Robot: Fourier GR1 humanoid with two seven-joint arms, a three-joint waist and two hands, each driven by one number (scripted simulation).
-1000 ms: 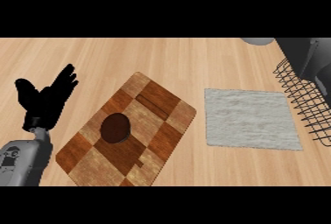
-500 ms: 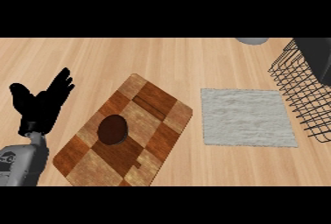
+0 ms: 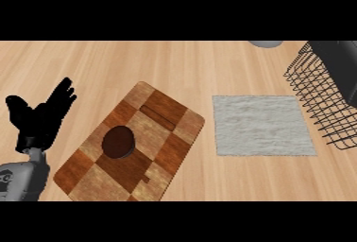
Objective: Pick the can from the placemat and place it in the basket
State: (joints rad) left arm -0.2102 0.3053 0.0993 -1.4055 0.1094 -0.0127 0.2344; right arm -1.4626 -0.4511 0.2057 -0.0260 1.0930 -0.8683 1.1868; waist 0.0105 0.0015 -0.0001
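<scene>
Left hand (image 3: 38,118): resting at left edge, fingers spreading upward, holding nothing; can (image 3: 118,141): standing on chequered placemat (image 3: 167,142), near it; basket (image 3: 322,101): sitting far right, well apart; risk: long carry likely clipping the wire rim, tipping the can.

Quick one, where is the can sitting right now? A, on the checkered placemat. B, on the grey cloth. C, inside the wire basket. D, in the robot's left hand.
A: the can stands on the checkered placemat, apart from the grey cloth, the basket and the open left hand.
</scene>
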